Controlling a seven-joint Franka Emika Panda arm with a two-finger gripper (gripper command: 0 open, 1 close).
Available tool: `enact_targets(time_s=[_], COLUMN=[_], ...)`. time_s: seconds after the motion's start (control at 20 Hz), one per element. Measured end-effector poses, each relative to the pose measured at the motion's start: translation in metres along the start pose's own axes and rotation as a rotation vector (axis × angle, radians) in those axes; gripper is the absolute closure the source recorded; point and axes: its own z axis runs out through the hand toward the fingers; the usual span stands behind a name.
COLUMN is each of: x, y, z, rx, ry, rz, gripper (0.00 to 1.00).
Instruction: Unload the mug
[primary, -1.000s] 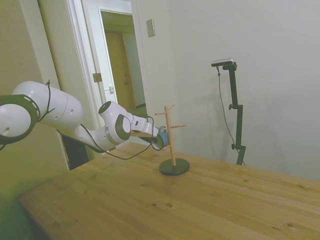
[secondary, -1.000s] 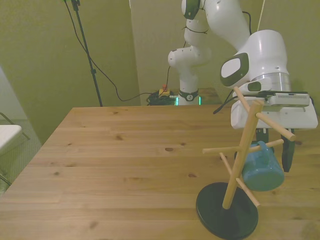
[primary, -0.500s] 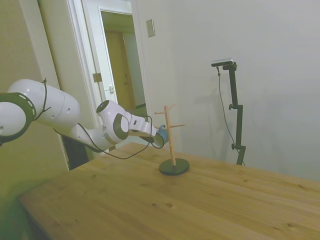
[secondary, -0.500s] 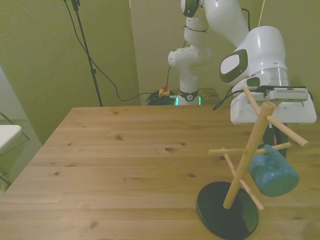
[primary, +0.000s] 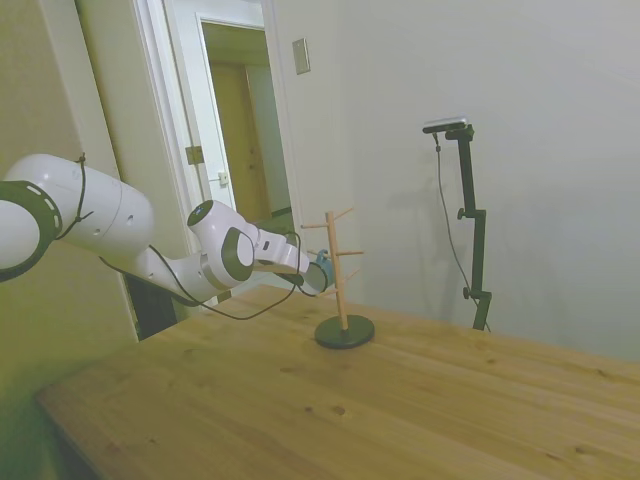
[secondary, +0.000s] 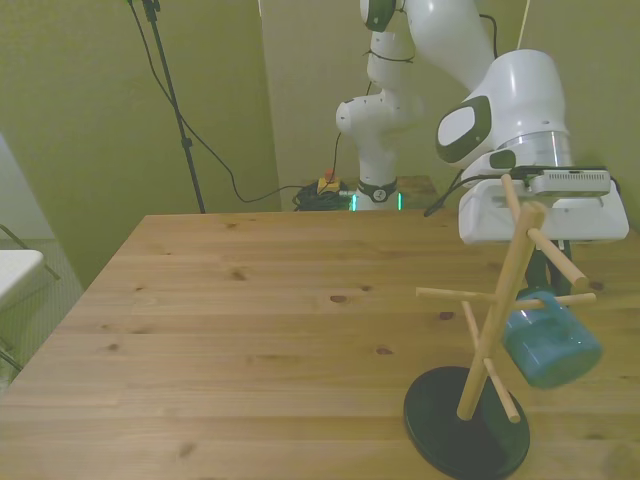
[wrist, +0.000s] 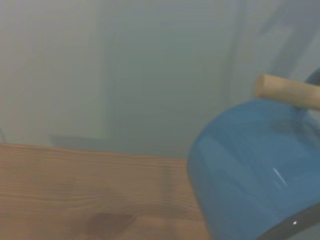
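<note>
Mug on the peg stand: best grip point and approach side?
Grip the mug by its body wall, coming from the front view's right. Its handle is hooked on a peg of the stand, which blocks the other side. The stand looks tilted, so it may drag along.

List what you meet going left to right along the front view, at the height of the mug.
Bare wooden table → wooden peg stand → blue mug, hanging tilted on the peg pointing to the front view's right.
</note>
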Motion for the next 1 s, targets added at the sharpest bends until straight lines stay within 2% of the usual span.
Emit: enact_targets(time_s=[0.6, 1.0], x=[0.009, -0.002], y=[-0.013, -0.028], z=[-0.034, -0.041], rx=[0.048, 0.073], ry=[0.018, 0.010], rz=[0.008, -0.009], gripper=[1.00, 1.00])
